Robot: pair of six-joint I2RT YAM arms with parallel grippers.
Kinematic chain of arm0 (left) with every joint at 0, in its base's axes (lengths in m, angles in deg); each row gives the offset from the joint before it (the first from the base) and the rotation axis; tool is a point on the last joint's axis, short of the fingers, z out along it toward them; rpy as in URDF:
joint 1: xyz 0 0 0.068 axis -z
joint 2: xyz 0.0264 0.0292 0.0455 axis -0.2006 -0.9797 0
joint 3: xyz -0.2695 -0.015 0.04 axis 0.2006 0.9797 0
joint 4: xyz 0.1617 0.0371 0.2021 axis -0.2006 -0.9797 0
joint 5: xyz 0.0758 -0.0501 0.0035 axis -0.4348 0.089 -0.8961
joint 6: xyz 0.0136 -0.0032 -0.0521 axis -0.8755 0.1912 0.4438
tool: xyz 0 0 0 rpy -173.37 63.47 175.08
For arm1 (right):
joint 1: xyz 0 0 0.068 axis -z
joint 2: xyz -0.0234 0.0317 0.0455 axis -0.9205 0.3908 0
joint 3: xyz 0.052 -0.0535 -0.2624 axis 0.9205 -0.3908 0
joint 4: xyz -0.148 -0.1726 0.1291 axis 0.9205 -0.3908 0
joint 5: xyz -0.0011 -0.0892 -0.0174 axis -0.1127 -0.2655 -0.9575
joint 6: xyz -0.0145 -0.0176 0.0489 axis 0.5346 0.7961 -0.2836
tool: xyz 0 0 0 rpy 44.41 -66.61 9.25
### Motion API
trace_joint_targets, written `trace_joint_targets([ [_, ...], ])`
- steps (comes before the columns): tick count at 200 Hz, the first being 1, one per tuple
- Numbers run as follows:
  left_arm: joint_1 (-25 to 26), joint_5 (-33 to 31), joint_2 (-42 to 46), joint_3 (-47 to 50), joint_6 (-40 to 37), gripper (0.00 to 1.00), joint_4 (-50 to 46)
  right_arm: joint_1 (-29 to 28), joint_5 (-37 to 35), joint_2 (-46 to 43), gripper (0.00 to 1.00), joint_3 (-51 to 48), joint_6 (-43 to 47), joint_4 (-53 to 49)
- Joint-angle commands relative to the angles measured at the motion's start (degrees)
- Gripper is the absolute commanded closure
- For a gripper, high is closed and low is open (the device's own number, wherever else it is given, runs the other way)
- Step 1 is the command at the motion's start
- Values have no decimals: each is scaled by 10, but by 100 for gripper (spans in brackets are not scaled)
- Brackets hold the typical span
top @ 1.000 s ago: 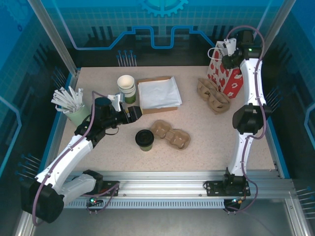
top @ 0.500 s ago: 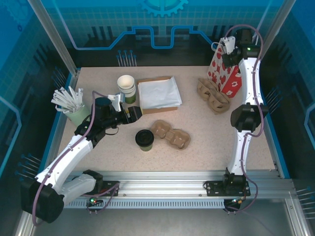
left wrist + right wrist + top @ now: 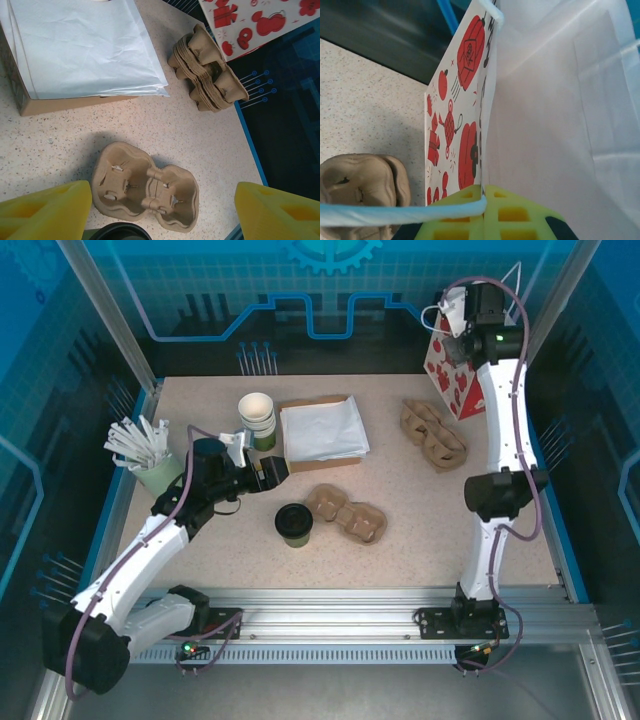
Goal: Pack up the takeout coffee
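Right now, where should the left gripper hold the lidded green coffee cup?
Grip the green side wall of the coffee cup below its black lid, coming from the left: it stands upright, and the pulp tray lies close on its right.

My left arm (image 3: 140,555) and right arm (image 3: 503,420) are white shells between bulky black joints, each trailed by a dusky purple cable (image 3: 541,502). Behind my left pincer (image 3: 283,472) sits a black wrist. My fingers (image 3: 40,207) are chunky yellow plastic, and those of my right pincer (image 3: 483,192) show square moulded pockets.
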Motion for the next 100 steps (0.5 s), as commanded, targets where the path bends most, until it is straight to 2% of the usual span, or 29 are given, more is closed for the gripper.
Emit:
trace_joint_targets([
  [1, 4, 8, 22, -26, -16, 23, -14, -13, -39, -60, 100, -68, 5, 39],
  [64, 4, 12, 55, -18, -9, 23, -20, -114, -131, -213, 100, -239, 18, 145],
  [100, 4, 7, 77, -14, -8, 23, -26, -202, -178, -291, 100, -280, 42, 152],
])
